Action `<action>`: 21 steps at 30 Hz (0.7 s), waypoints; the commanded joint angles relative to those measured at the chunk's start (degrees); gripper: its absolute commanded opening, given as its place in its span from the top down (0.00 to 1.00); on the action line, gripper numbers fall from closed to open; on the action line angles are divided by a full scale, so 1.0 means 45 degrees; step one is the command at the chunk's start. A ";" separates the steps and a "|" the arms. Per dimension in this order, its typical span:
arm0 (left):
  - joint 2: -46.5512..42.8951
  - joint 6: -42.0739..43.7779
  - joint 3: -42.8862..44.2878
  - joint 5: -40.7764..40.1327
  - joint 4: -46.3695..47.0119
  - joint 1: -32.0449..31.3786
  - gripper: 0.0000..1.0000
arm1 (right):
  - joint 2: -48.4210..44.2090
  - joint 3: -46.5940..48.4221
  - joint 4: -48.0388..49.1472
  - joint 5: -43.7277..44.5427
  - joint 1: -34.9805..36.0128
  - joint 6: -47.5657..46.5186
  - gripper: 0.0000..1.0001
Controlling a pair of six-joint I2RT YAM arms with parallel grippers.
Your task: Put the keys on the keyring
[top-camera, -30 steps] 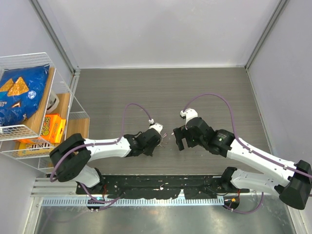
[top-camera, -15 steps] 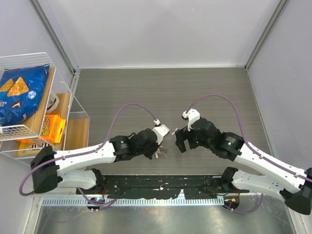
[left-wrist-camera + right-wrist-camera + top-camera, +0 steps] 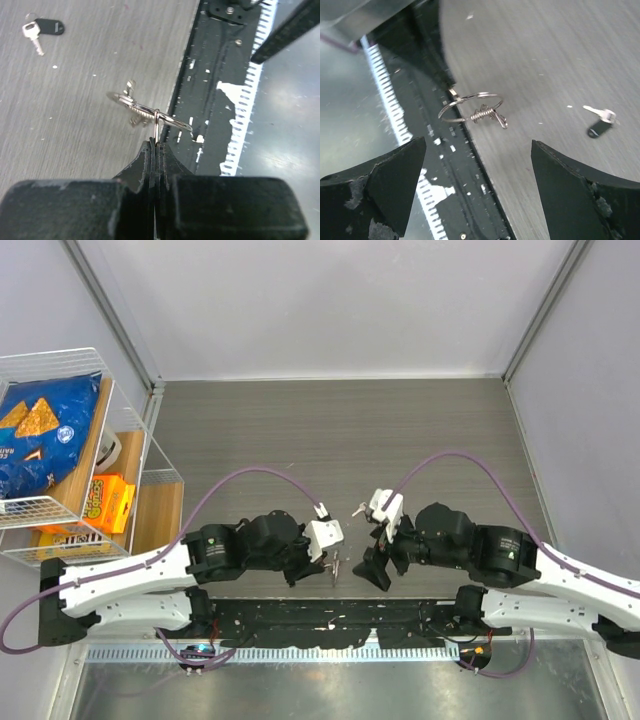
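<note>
My left gripper (image 3: 156, 146) is shut on the keyring (image 3: 170, 119), a thin silver wire ring that sticks out past its fingertips above the table's near edge. A small coil of wire sits on the ring's far side. In the right wrist view the same keyring (image 3: 451, 106) is a little ahead of my right gripper (image 3: 476, 162), whose jaws stand wide apart around nothing. One key with a black head (image 3: 598, 128) lies loose on the table; the left wrist view shows this black-headed key (image 3: 48, 26) too. From above, the left gripper (image 3: 327, 558) and right gripper (image 3: 378, 565) face each other.
A black mounting strip (image 3: 320, 618) with a white toothed rail (image 3: 250, 652) runs along the table's near edge, right under the ring. A wire rack (image 3: 60, 455) with snack bags stands at the far left. Grey walls enclose the wooden table (image 3: 330, 430).
Both arms drew back toward the near edge. The left gripper carried the keyring with it, and the right gripper turned to face the ring from the right, its jaws narrowing slightly.
</note>
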 commanded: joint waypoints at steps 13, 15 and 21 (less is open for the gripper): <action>-0.0560 0.0498 0.1218 0.4722 -0.0238 -0.0189 1.00 | 0.0803 0.0781 0.1510 -0.0687 0.4104 -0.2002 0.11; -0.0599 0.0499 0.1316 0.4918 -0.0219 -0.0267 1.00 | 0.1058 0.0860 0.1665 -0.0509 0.4417 -0.2180 0.13; -0.0834 0.0557 0.1472 0.5563 -0.0161 -0.0462 1.00 | 0.0806 0.0705 0.2447 0.0312 0.4633 -0.2434 0.20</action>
